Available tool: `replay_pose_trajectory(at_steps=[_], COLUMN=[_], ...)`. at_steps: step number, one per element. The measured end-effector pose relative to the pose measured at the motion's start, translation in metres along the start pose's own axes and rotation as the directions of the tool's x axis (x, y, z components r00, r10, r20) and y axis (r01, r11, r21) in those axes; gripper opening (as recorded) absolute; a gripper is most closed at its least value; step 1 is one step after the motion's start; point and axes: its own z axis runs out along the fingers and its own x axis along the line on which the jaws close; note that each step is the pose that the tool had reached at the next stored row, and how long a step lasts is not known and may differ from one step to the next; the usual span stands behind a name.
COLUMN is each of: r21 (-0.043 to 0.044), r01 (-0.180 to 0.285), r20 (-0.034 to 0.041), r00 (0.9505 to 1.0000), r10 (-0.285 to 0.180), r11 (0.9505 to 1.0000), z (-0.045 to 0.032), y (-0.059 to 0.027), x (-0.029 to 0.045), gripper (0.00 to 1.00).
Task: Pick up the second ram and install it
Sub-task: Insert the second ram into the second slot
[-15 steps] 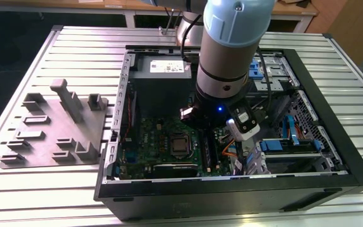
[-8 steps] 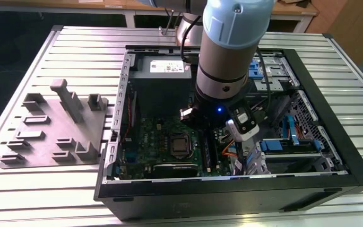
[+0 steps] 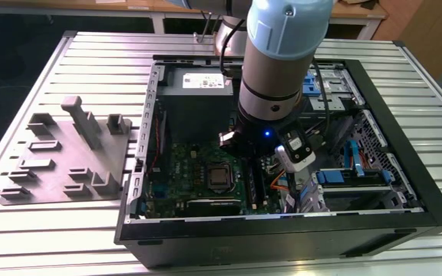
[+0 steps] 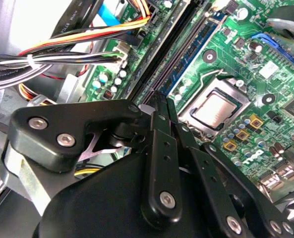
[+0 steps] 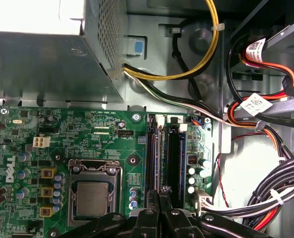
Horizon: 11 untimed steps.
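My gripper is down inside the open computer case, over the motherboard's long slot rails. Its fingers are shut, and their tips meet on the line of the rail beside the processor socket. The second ram, a thin blue-edged stick, stands on edge in that rail. Its near end runs in between my fingertips. The black rail alongside it is dark, and I cannot tell what it holds. In the exterior view the arm's wrist covers the gripper.
The processor socket lies close beside the slots. Cable bundles crowd the other side. The metal power supply sits beyond the board. A grey holder fixture rests on the slatted table at the exterior view's left.
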Motion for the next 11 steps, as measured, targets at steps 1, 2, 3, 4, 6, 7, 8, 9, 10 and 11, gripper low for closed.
replay_pose_trajectory(at_steps=[1, 2, 3, 4, 6, 7, 8, 9, 10, 11], r21=[-0.0001, -0.0001, -0.0001, -0.0001, -0.0002, -0.0004, -0.0004, -0.0004, -0.0004, -0.0006], r01=[0.000, 0.000, 0.000, 0.000, -0.001, -0.003, -0.006, -0.008, -0.010, -0.011], r20=[0.0000, 0.0000, 0.0000, 0.0000, 0.0001, 0.0001, 0.0003, 0.0004, 0.0005, 0.0007], r00=[1.0000, 1.0000, 1.0000, 1.0000, 1.0000, 1.0000, 1.0000, 1.0000, 1.0000, 0.9999], r10=[0.000, 0.000, 0.000, 0.000, 0.001, 0.003, 0.006, 0.008, 0.010, 0.011], r11=[1.0000, 1.0000, 1.0000, 1.0000, 1.0000, 1.0000, 1.0000, 1.0000, 1.0000, 0.9999], z=[0.0000, 0.0001, 0.0001, 0.0001, 0.0003, 0.0005, 0.0005, 0.0006, 0.0006, 0.0007], y=[0.0000, 0.0000, 0.0000, 0.0000, 0.0000, 0.0000, 0.0000, 0.0000, 0.0000, -0.0001], x=[0.0000, 0.0000, 0.0000, 0.0000, 0.0000, -0.0001, -0.0002, -0.0004, -0.0005, -0.0005], gripper=[0.12, 0.12, 0.12, 0.12, 0.12, 0.12, 0.12, 0.12, 0.12, 0.12])
